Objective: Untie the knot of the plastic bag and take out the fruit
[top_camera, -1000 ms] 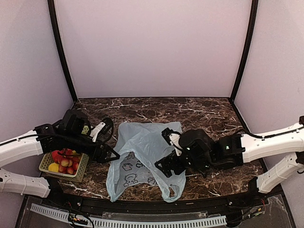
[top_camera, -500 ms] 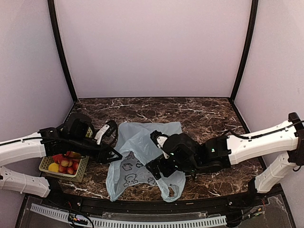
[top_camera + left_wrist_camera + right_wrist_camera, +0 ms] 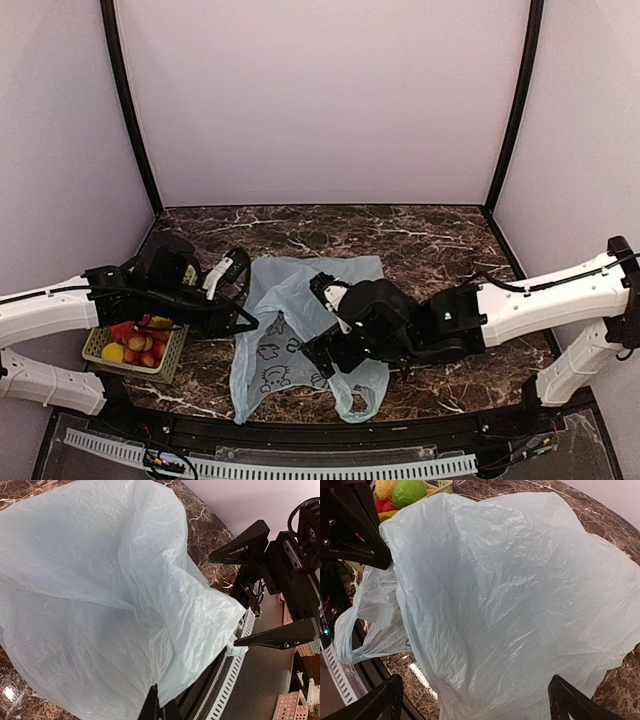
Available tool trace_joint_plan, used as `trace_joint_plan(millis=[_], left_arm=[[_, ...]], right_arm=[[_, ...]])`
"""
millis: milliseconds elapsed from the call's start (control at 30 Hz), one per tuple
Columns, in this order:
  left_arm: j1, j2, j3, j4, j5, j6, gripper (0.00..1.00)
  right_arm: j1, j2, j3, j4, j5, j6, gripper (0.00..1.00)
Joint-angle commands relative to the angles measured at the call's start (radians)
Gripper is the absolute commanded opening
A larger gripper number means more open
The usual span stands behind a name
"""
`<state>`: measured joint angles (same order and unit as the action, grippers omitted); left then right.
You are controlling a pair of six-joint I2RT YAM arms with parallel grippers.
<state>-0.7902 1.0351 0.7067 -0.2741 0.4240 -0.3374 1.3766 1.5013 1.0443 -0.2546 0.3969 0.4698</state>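
The pale blue-green plastic bag stands puffed up on the marble table, and it fills both wrist views. No knot shows; one loop handle hangs loose at the table's front edge. My left gripper is shut on the bag's left edge, its tips pinching the film. My right gripper hovers wide open over the bag's middle, with the film between its fingers. The fruit sits in a basket at the left: red pieces and a green one.
The green wicker basket stands at the table's left front corner, beside the left arm. A slotted white rail runs along the table's near edge. Pale walls close in the back and both sides.
My left gripper has closed on the bag's left edge. The right arm has slid leftward over the bag, still open. The bag's lower left corner has shifted slightly.
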Motion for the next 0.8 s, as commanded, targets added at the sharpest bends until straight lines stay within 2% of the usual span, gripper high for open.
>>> trace_joint_plan(millis=[0, 133, 300, 467, 633, 767], left_arm=[[-0.004, -0.003, 0.049, -0.003, 0.028, 0.001, 0.01], [-0.004, 0.002, 0.084, -0.053, 0.029, 0.017, 0.01], [-0.004, 0.015, 0.136, -0.110, 0.036, 0.041, 0.01], [-0.006, 0.057, 0.182, -0.137, 0.127, 0.052, 0.01], [-0.025, 0.109, 0.233, -0.119, 0.169, 0.050, 0.01], [-0.033, 0.127, 0.243, -0.007, 0.209, -0.012, 0.01]], right_arm=[[0.007, 0.058, 0.064, -0.054, 0.077, 0.028, 0.99], [-0.025, 0.079, 0.097, -0.158, 0.138, 0.080, 0.99], [-0.105, 0.021, 0.063, -0.209, 0.165, 0.111, 0.98], [-0.202, -0.071, 0.027, -0.215, 0.180, 0.100, 0.98], [-0.272, -0.155, 0.010, -0.220, 0.167, 0.096, 0.98], [-0.275, -0.226, 0.005, -0.207, 0.101, 0.064, 0.95]])
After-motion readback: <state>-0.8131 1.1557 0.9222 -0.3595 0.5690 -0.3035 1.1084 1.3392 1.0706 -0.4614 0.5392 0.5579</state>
